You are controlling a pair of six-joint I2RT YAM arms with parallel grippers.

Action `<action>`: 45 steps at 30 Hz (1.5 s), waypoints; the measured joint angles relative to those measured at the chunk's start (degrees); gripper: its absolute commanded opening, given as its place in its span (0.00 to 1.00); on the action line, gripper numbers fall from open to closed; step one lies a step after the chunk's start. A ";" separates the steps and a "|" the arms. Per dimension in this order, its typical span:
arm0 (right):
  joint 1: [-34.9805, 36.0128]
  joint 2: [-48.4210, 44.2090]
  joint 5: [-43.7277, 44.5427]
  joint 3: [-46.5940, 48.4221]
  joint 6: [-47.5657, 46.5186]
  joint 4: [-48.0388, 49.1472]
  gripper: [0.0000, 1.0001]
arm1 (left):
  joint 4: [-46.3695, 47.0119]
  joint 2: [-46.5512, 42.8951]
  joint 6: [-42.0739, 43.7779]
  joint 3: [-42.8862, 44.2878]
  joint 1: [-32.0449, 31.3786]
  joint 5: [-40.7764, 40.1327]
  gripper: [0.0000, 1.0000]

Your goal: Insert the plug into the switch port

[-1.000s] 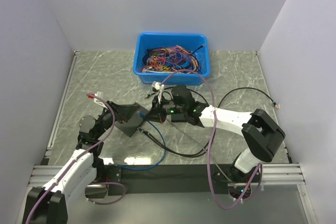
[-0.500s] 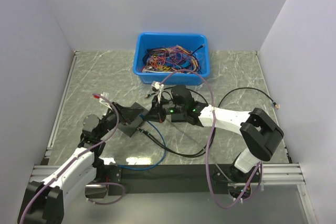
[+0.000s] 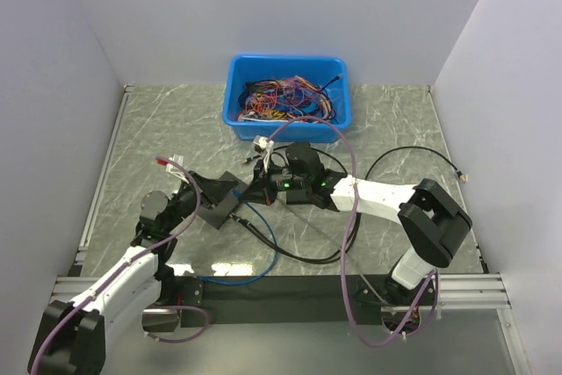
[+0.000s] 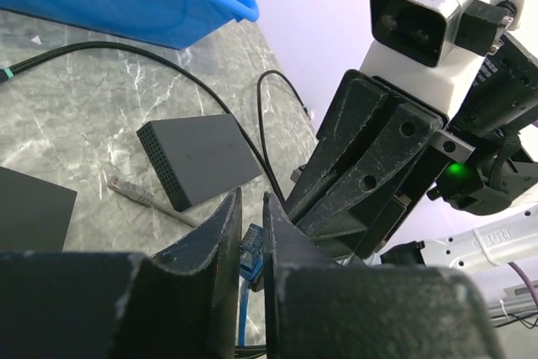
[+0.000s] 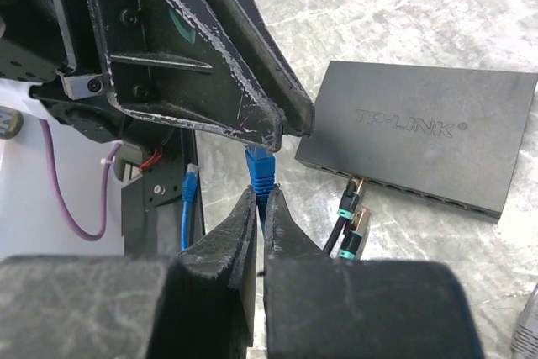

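1. Here, blue plug (image 5: 261, 167) is held above the tabletop (image 3: 395, 120), mid-scene betw. both arms. It's just off the corner of the switch (image 5: 420, 124) and not in any socket.
2. Right fingers (image 5: 227, 241) are clamped together on the blue plug's rear end, where its cable starts. Plug tip sticks out beyond them.
3. Left fingers (image 4: 214, 241) are drawn nearly together w/ only a thin slit. Blue plug shows through that slit in left wrist view. Can't tell if they actually pinch it. Their tips sit just over the plug tip, right beside the switch corner.
4. Switch lies flat on the tabletop, lettering up. Port row (image 5: 420, 193) runs along the long edge facing the right wrist cam.
5. Two black plugs w/ teal collars (image 5: 351, 220) lie loose in front of the port row's end nearest the blue plug.
6. Second blue plug (image 5: 191, 182) hangs loose near the left arm.
7. Grey plug (image 4: 126, 189) lies on the tabletop beside the switch, and a black slab (image 4: 29, 208) lies flat further out.
8. Blue bin (image 3: 290, 129), full of tangled wires, is at the far side, well apart.
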 measured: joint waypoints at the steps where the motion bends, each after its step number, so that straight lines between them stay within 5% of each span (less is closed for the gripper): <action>1: 0.00 0.00 0.17 0.00 0.00 -0.13 0.08 | -0.17 -0.02 0.02 0.00 -0.09 -0.24 0.01; 2: 0.00 0.00 0.52 0.00 -0.02 -0.37 0.24 | -0.66 -0.07 0.13 0.07 -0.24 -0.63 0.00; 7: 0.33 -0.50 8.52 0.81 -0.90 -4.63 0.48 | -9.84 -0.28 0.42 3.37 -1.09 -3.96 0.00; 13: 2.23 -2.25 25.53 4.79 -4.24 -12.24 0.48 | -23.96 4.63 0.37 12.24 -1.29 -11.54 0.00; 20: 8.44 -2.51 36.98 7.98 -8.17 -16.92 0.45 | -29.27 10.80 -0.09 13.16 -2.27 -14.23 0.01; 45: 10.69 5.01 36.41 10.80 -9.73 -18.25 0.38 | -30.47 11.17 -0.48 13.49 -3.10 -15.13 0.01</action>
